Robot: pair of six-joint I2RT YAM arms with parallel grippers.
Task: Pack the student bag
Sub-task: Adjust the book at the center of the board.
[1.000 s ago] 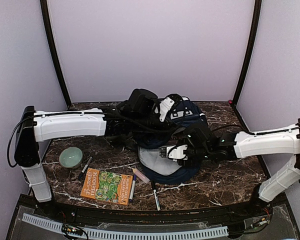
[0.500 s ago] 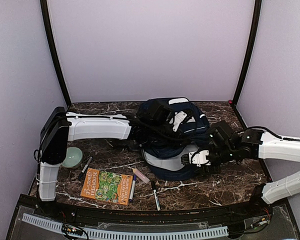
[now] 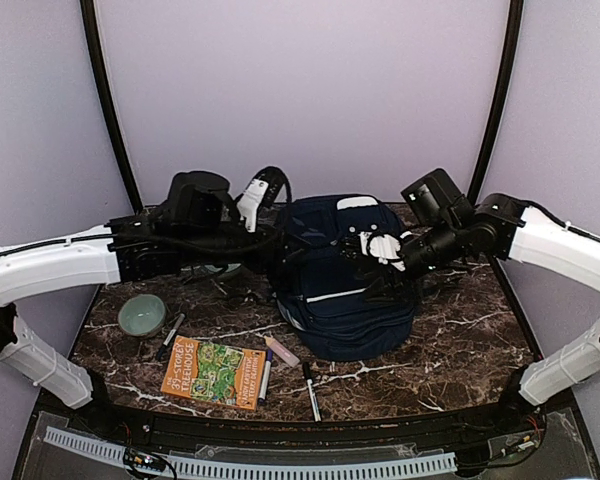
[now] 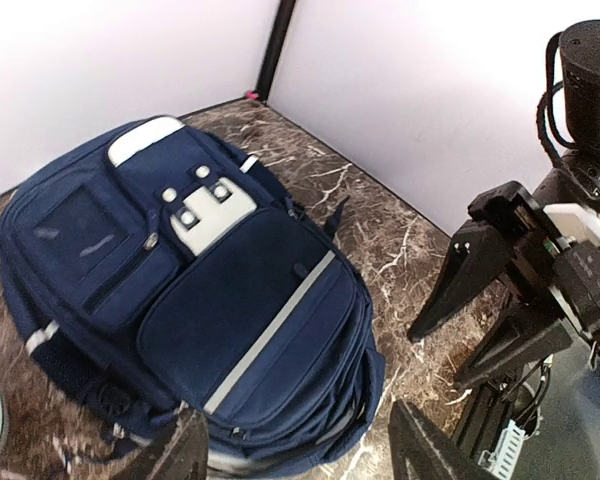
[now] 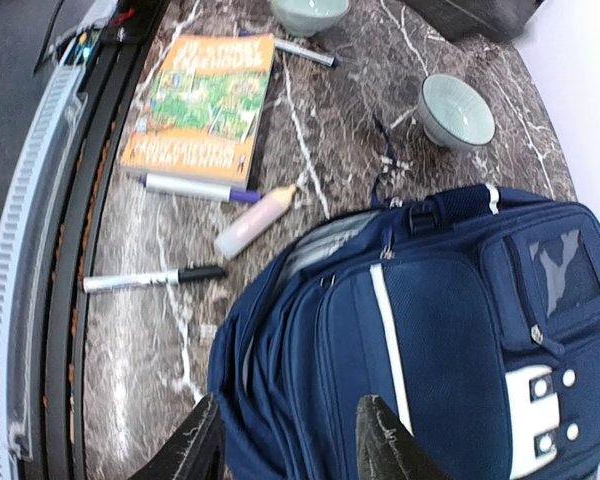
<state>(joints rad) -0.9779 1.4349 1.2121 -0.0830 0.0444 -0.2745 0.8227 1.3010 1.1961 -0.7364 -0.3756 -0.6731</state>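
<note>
Black-capped marker [image 3: 311, 390]: nearest the arm bases, at 6 o'clock from the student bag [image 3: 340, 285], lying apart from it on the marble table [image 3: 450, 360].
Orange picture book [image 3: 215, 372]: flat on the table at 8 o'clock from the bag. A purple-capped pen [image 3: 265, 378] lies along its right edge, just beside it.
Pale highlighter [image 3: 280, 350]: between the book and the bag's near edge, just beside the bag.
Green bowl [image 3: 141, 314]: upright at 9 o'clock from the bag, well apart from it. A dark marker [image 3: 170, 335] lies just beside it on the book side.
Second bowl [image 5: 457, 108]: upright, near a loose dark strap [image 5: 385, 165] on the table. In the top view the left arm hides most of it.
Bag position: mid-table, lying front pockets up, with the white patch end toward 12 o'clock and the bottom toward 6 o'clock. A grey strip shows along its near-left edge; whether the main zip is open cannot be told.
Left gripper [image 4: 298, 430]: fingers spread, holding nothing. It is raised at 10 o'clock from the bag, and its camera looks down across the front pockets — apart from the fabric.
Right gripper [image 5: 288, 420]: fingers spread, holding nothing. It sits at 2 o'clock over the bag's far-right flank — contact with the fabric cannot be told.
Arms: both reach in from the sides and flank the bag's far half.
Back wall [image 3: 300, 90]: plain pale panel behind the bag at 12 o'clock.
</note>
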